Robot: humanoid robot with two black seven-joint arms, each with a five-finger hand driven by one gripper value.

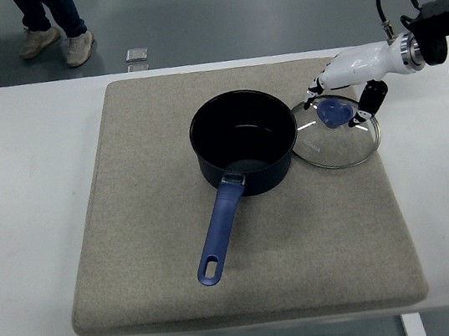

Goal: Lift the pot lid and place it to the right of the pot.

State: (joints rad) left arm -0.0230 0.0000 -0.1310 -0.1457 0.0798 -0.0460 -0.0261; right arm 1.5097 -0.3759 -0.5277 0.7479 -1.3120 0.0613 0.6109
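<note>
I see the glass lid (336, 132) lying on the mat (244, 241) at three o'clock of the pot (246, 139), its rim touching the pot's side. My right hand (341, 100) sits over the blue knob (334, 111), fingers open on either side of it; they do not grip. The counter (25, 189) carries everything.

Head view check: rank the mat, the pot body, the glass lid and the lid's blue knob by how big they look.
Largest to smallest:
1. Mat, far the largest.
2. Pot, body without its handle.
3. Glass lid, only a little smaller across than the pot; close enough that I would not rank these two firmly.
4. Blue knob, smallest.
</note>
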